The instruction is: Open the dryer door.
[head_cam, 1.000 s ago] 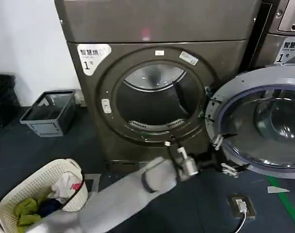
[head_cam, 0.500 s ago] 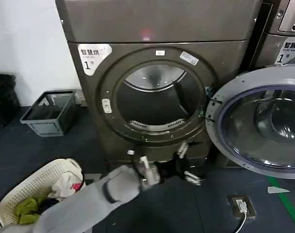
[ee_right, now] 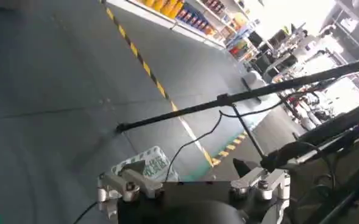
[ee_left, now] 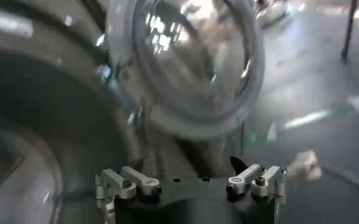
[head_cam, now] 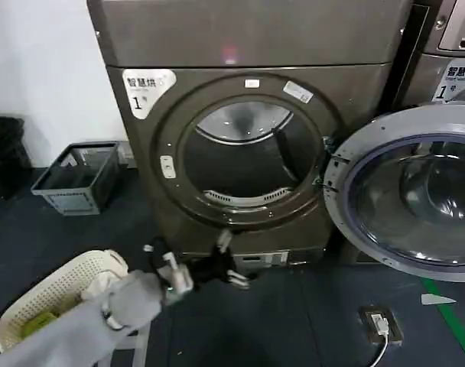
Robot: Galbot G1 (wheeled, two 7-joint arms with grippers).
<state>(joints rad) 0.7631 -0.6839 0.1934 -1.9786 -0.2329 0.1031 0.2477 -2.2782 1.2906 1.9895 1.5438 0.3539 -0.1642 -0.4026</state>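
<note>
The dryer door [head_cam: 416, 191] stands swung wide open to the right of the machine, its pale grey inner face and tinted glass turned toward me. The round drum opening [head_cam: 244, 160] is bare and dark inside. My left gripper [head_cam: 231, 261] hangs low in front of the dryer's base, left of the door and apart from it, open with nothing between its fingers. In the left wrist view the door [ee_left: 191, 55] shows beyond the open left gripper [ee_left: 188, 171]. My right gripper [ee_right: 188, 173] is open over bare floor.
A white laundry basket [head_cam: 49, 287] with clothes sits at the lower left, partly behind my left arm. A grey crate [head_cam: 76, 180] stands by the wall. A neighbouring machine [head_cam: 454, 53] is behind the door. A power strip [head_cam: 379, 323] and green tape [head_cam: 454, 325] lie on the floor.
My left arm has drawn back leftward and lower, from the open door's lower edge to in front of the dryer's base. The door has stayed open.
</note>
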